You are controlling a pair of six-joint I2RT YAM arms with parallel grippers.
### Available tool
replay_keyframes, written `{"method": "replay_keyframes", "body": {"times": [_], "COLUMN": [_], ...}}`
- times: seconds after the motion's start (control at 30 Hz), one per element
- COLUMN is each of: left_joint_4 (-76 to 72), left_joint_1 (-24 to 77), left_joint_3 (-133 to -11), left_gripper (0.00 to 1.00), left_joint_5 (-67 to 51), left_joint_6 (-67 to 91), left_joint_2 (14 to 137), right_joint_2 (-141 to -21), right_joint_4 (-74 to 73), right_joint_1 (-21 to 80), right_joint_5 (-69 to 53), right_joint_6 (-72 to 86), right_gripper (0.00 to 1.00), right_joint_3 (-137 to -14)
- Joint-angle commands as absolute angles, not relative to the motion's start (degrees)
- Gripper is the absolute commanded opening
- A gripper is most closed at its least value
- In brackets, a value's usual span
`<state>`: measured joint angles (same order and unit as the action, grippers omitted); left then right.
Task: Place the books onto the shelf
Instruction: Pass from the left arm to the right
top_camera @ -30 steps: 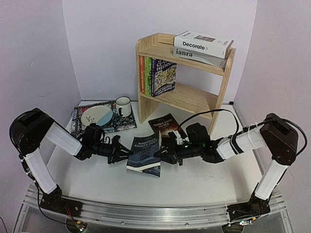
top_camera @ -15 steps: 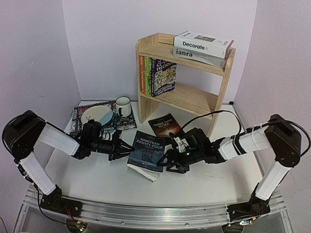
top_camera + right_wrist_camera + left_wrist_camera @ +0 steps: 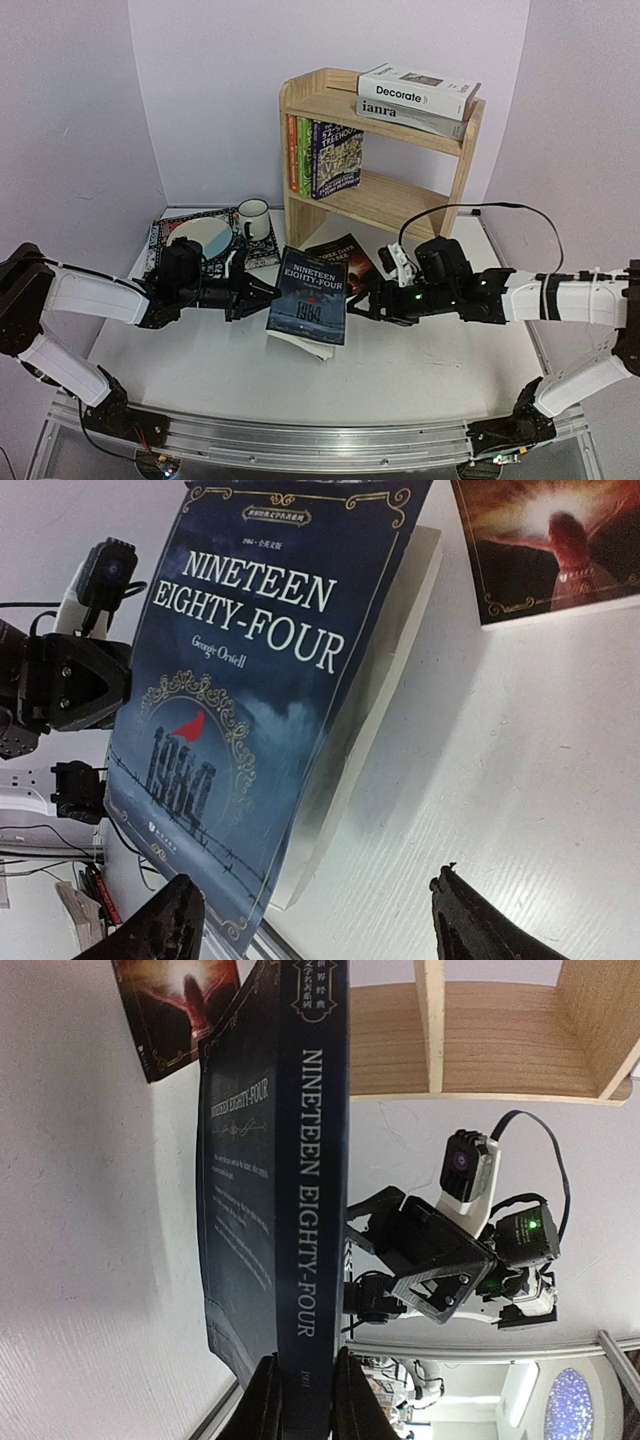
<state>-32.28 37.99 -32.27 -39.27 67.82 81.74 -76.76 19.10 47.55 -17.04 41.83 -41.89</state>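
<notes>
My left gripper [image 3: 258, 293] [image 3: 300, 1400] is shut on the spine end of the dark blue "Nineteen Eighty-Four" book [image 3: 310, 298] [image 3: 315, 1160] [image 3: 260, 680]. The book stands tilted on edge, front cover towards my right gripper [image 3: 362, 308] [image 3: 315, 920]. That gripper is open just right of the book, touching nothing. The black "Three Days to See" book [image 3: 350, 255] [image 3: 545, 540] lies flat behind, partly hidden. On the pine shelf [image 3: 400, 205], "Decorate" [image 3: 418, 90] lies on grey "ianra" [image 3: 410, 115] on top. The Treehouse paperbacks [image 3: 325, 158] stand on the lower tier.
A patterned placemat [image 3: 163, 252] with a plate [image 3: 200, 238] and a white mug [image 3: 252, 218] lies at the back left, close behind my left arm. The shelf's lower tier is bare to the right of the paperbacks [image 3: 395, 200]. Walls close in on both sides.
My right gripper has opened, let go of the blue book and drawn back to the right. My left gripper has kept hold of the tilted book and turned it slightly.
</notes>
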Motion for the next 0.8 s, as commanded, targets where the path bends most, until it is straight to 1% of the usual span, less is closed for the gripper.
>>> {"method": "replay_keyframes", "body": {"times": [0.0, 0.1, 0.17, 0.27, 0.33, 0.47, 0.63, 0.77], "left_joint_4": [-36.28, -35.73, -35.56, -35.4, -35.31, -34.89, -34.24, -34.19], "left_joint_1": [40.98, 43.21, 44.59, 46.62, 47.62, 49.58, 52.21, 53.23], "left_joint_3": [-36.43, -37.52, -38.22, -40.08, -41.53, -42.93, -44.13, -45.96], "left_gripper": [0.0, 0.0, 0.0, 0.0, 0.0, 0.0, 0.0, 0.0], "left_joint_5": [-29.52, -24.64, -21.07, -16.62, -14.17, -8.36, -1.08, -0.56], "left_joint_6": [64.72, 64.81, 64.75, 64.65, 64.81, 66.44, 69.56, 71.64], "left_joint_2": [76.65, 76.58, 76.72, 77.24, 77.6, 77.87, 78.49, 79.67], "right_joint_2": [-70.15, -65.99, -64.37, -64.62, -65.99, -69.05, -76.16, -82.06], "right_joint_4": [9.92, 7.25, 5.43, 3.32, 2.41, 2.95, 5.41, 10.54], "right_joint_1": [47.9, 49.28, 54.14, 63.16, 69.2, 77.43, 82.83, 86.02], "right_joint_5": [-12.63, -11.18, -7.06, 3.59, 10.43, 21.3, 30.41, 39.03], "right_joint_6": [30.88, 26.1, 21.16, 12.96, 7.11, -3.69, -13.03, -20.85], "right_gripper": [0.76, 0.76, 0.76, 0.77, 0.77, 0.77, 0.77, 0.78], "right_joint_3": [-44.65, -46.12, -47.98, -50.78, -52.64, -55.89, -60.57, -61.56]}}
